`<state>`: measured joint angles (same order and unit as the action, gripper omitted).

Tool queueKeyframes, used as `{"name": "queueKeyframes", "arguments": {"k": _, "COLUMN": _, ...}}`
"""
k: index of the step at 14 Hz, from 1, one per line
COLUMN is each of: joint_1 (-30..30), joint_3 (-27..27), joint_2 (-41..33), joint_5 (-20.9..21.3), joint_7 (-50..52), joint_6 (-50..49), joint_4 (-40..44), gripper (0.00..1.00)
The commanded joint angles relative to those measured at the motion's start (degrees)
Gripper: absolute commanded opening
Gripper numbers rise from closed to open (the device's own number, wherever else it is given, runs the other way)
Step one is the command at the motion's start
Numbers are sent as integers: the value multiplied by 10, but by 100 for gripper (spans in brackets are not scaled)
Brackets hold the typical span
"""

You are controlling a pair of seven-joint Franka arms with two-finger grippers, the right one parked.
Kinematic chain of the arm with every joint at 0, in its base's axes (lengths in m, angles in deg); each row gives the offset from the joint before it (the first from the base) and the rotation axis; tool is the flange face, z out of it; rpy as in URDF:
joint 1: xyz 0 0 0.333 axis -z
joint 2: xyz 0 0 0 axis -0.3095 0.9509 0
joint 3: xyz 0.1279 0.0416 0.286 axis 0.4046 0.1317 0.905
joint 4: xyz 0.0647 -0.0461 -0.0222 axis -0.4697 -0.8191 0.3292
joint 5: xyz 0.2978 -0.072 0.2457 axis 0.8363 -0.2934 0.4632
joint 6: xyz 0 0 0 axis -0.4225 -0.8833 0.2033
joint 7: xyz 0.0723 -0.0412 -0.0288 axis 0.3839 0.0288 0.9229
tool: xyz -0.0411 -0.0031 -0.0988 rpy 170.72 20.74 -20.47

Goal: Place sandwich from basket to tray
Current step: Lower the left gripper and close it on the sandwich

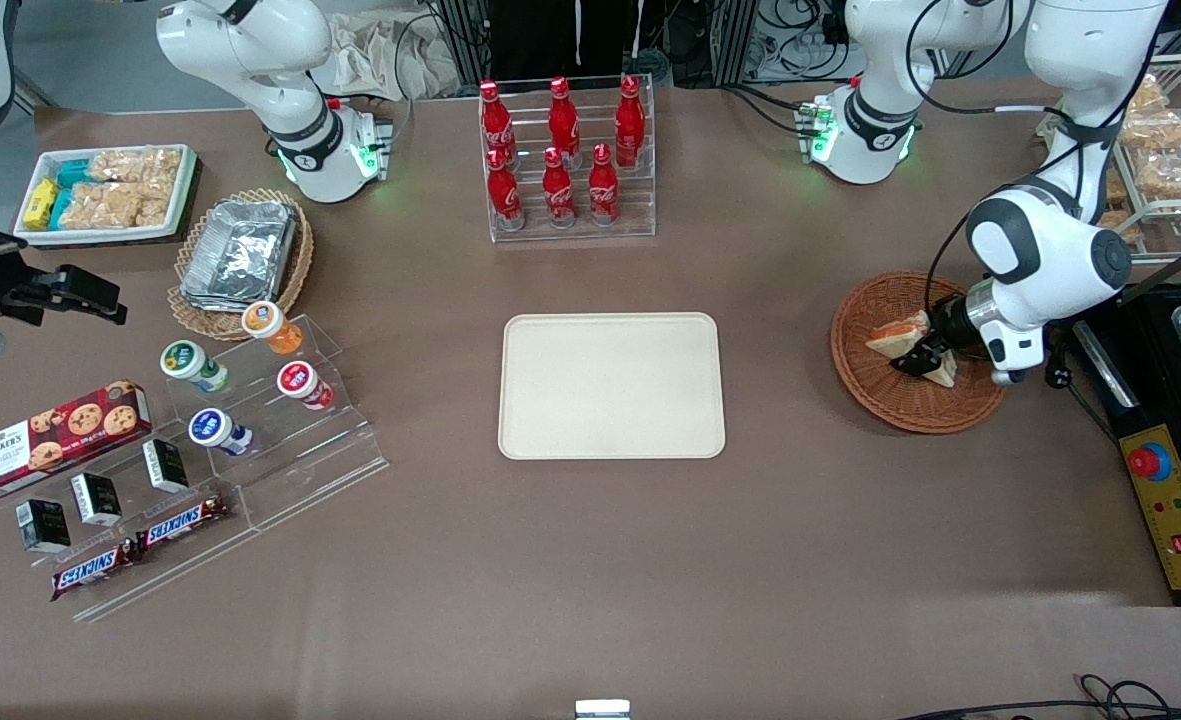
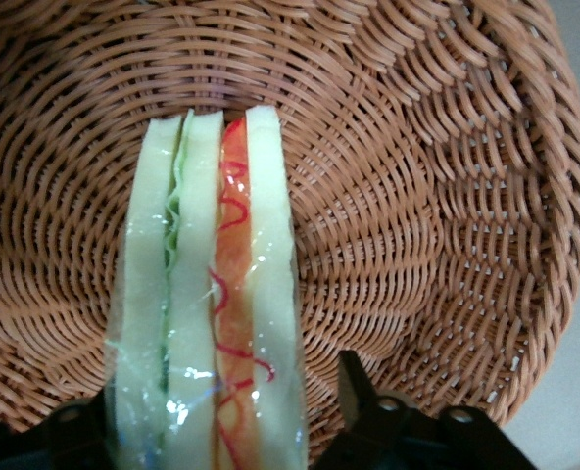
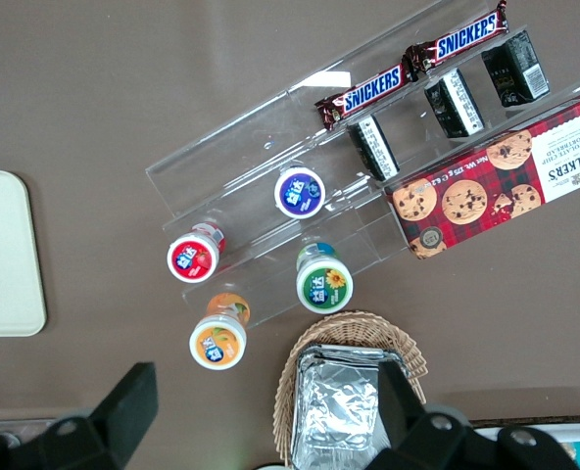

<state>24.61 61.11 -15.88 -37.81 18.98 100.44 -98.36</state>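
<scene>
The sandwich (image 1: 898, 335) lies in the reddish-brown wicker basket (image 1: 910, 412) toward the working arm's end of the table. My left gripper (image 1: 918, 360) reaches down into the basket and is open, its black fingers straddling the sandwich. In the left wrist view the wrapped sandwich (image 2: 212, 294) stands on edge on the basket (image 2: 427, 196), showing white bread, green and red-orange filling. One finger (image 2: 354, 387) stands a small gap away from the bread; the other sits close against its opposite face. The cream tray (image 1: 610, 385) lies flat at the table's middle, bare.
A rack of red cola bottles (image 1: 565, 160) stands farther from the front camera than the tray. A yellow control box (image 1: 1175, 500) and a wire shelf of bagged snacks (image 1: 1165, 150) flank the basket. A foil-container basket (image 1: 240, 255) and an acrylic snack stand (image 1: 250, 420) sit toward the parked arm's end.
</scene>
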Motion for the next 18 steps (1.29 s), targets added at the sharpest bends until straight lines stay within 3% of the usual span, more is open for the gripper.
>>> {"name": "queueKeyframes", "arguments": {"k": 1, "joint_1": 3, "joint_3": 0, "joint_2": -9, "joint_5": -7, "joint_7": 1, "joint_6": 3, "joint_4": 0, "gripper": 37}}
{"name": "queueKeyframes", "arguments": {"k": 6, "joint_1": 1, "joint_3": 5, "joint_2": -43, "joint_5": 6, "joint_7": 1, "joint_6": -46, "joint_4": 4, "gripper": 35}}
{"name": "queueKeyframes", "arguments": {"k": 13, "joint_1": -23, "joint_3": 11, "joint_2": -102, "joint_5": 137, "joint_7": -1, "joint_6": -158, "joint_4": 33, "gripper": 35}}
{"name": "queueKeyframes", "arguments": {"k": 18, "joint_1": -21, "joint_3": 5, "joint_2": -125, "joint_5": 204, "joint_7": -13, "joint_6": -303, "joint_4": 129, "gripper": 35}}
